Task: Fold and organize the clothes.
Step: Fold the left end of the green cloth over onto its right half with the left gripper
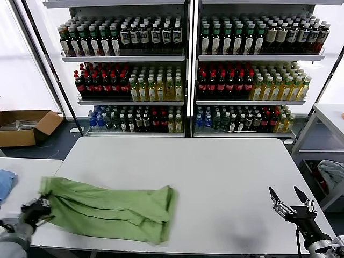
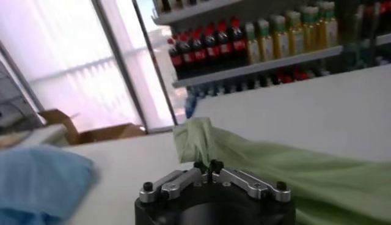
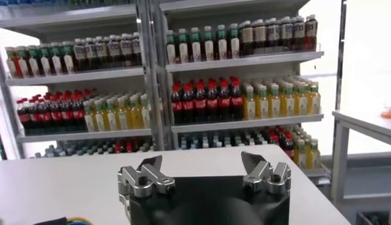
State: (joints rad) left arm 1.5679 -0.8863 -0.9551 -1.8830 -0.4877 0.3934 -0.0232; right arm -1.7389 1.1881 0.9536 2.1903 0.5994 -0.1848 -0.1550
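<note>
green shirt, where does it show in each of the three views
Head view: the green shirt lies crumpled at the near left of the white table, its left end at the left gripper.
Left wrist view: it rises from the shut fingers across the table.
Right wrist view: not in it.
Shared landmark: the bottle shelves.

White table, bottle shelves, cardboard box, blue cloth

Probably a shop: shelves of bottled drinks.

You have one green shirt on the desk, one blue cloth, one cardboard box, and two grippers: left, right.
</note>
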